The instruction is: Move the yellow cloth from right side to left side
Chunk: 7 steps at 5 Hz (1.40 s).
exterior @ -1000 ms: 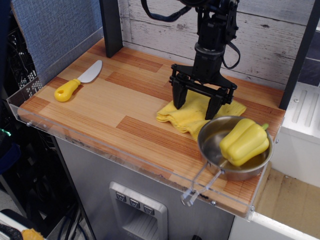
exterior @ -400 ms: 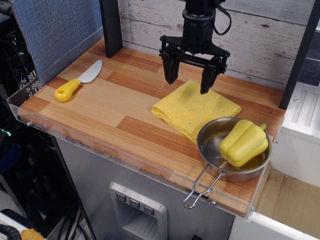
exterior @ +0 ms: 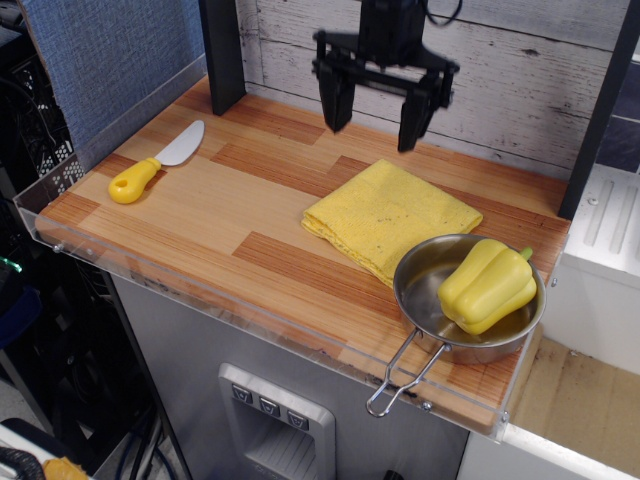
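At the near edge of the counter [exterior: 200, 225] a clear lip runs along the front and left side. The pan [exterior: 425, 290] sits at the near right corner, its wire handle sticking out past that lip, and a pepper [exterior: 487, 286] fills most of its bowl. The cloth [exterior: 392, 215] lies flat just behind and left of the pan, on the right half of the counter; its near corner touches or slips under the pan's rim, and which of the two cannot be told. Left of the cloth the wood is bare across the middle, as far as the knife [exterior: 155, 165], which lies well apart from the cloth near the left edge, handle toward the front. Behind the knife a dark post [exterior: 222, 50] stands at the back left; another post rises at the far right edge, beyond the pan.

The gripper [exterior: 377, 108] hangs above the cloth's far edge, clear of it, its two fingers [exterior: 335, 100] spread wide and holding nothing. The arm above it is cut off by the top of the frame, and the gripper looks slightly blurred.
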{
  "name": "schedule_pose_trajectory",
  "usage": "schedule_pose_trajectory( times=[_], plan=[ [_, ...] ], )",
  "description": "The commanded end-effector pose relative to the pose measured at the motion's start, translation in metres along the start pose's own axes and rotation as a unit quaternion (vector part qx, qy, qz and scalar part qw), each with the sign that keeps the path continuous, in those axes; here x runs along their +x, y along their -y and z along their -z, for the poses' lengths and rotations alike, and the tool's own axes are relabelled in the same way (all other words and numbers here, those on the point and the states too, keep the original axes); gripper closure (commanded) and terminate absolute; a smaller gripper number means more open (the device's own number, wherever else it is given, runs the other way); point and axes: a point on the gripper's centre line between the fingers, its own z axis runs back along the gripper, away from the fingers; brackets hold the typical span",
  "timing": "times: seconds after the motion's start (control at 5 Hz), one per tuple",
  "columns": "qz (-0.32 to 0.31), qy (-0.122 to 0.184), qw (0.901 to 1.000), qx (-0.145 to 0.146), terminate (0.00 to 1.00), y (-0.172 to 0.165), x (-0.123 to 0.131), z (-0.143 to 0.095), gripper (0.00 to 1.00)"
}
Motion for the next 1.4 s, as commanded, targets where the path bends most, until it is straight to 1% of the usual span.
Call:
schedule_pose_trajectory(
  times=[0.0, 0.2, 1.2],
  plan=[
    [0.012, 0.050, 0.9987, 0.003, 0.00, -0.023, -0.005, -0.042, 0.00],
    [0.035, 0.014, 0.9993, 0.005, 0.00, -0.035, -0.009, -0.035, 0.00],
    [0.035, 0.014, 0.9993, 0.005, 0.00, -0.035, -0.009, -0.035, 0.00]
  ],
)
